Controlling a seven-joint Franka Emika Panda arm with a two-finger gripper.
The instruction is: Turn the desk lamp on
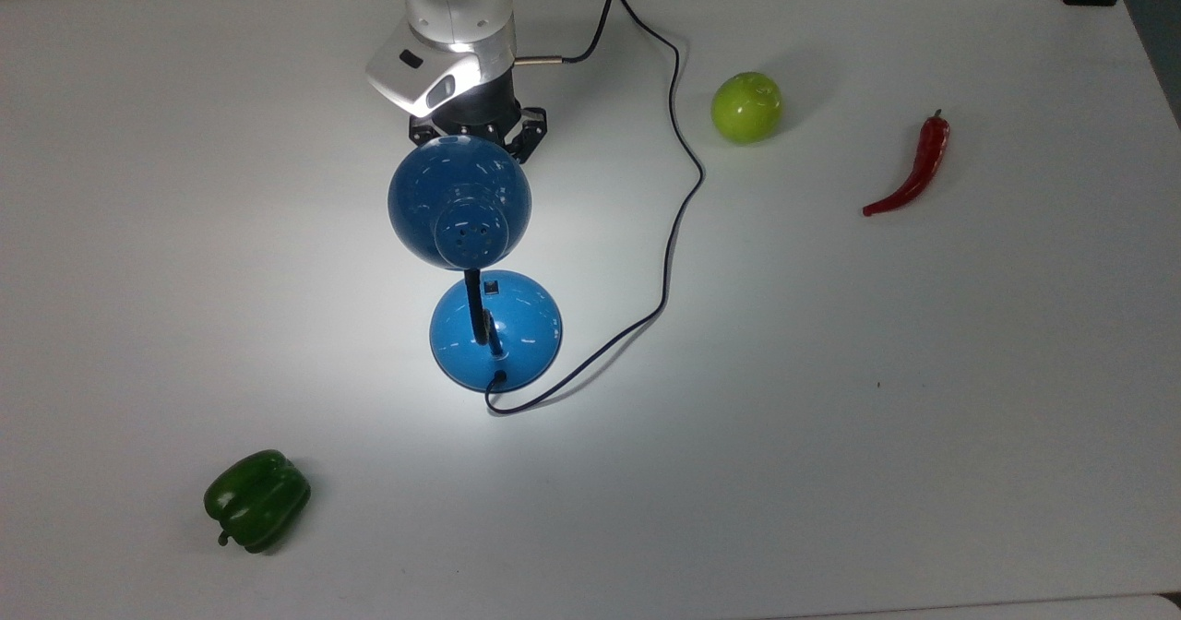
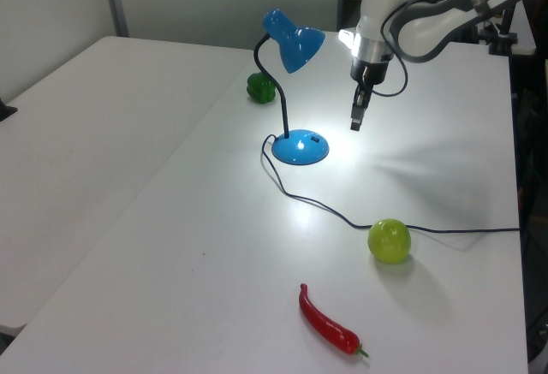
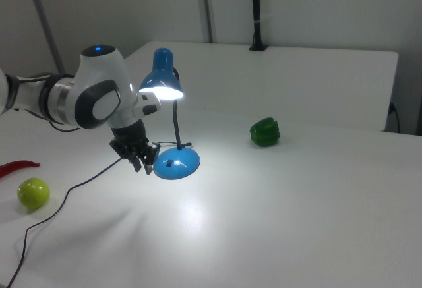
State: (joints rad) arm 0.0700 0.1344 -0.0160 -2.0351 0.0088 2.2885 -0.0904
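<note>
Tabletop (image 1: 923, 417) in plain white carries everything, with a bright pool of light spread across its middle. Next in size is the robot arm (image 2: 411, 14), white with grey joints, reaching in from the top view's upper edge. The desk lamp (image 1: 459, 200) is lit (its shade glows from beneath in the right view (image 3: 161, 84)); its round blue base (image 2: 300, 147) sits flat on the table, just to the left view's left of the gripper (image 2: 355, 122) and lower than it, not touching. The gripper hangs in the air pointing down, holding nothing, its fingers appearing drawn close together in the left view. A thin black cord (image 1: 678, 196) runs from the lamp base and loops away on the top view's right of the gripper. Well apart from the gripper lie a green bell pepper (image 1: 256, 499), beyond the lamp, a green apple (image 1: 746, 106) to the top view's right, and a red chili (image 1: 913, 170) farther right still.
</note>
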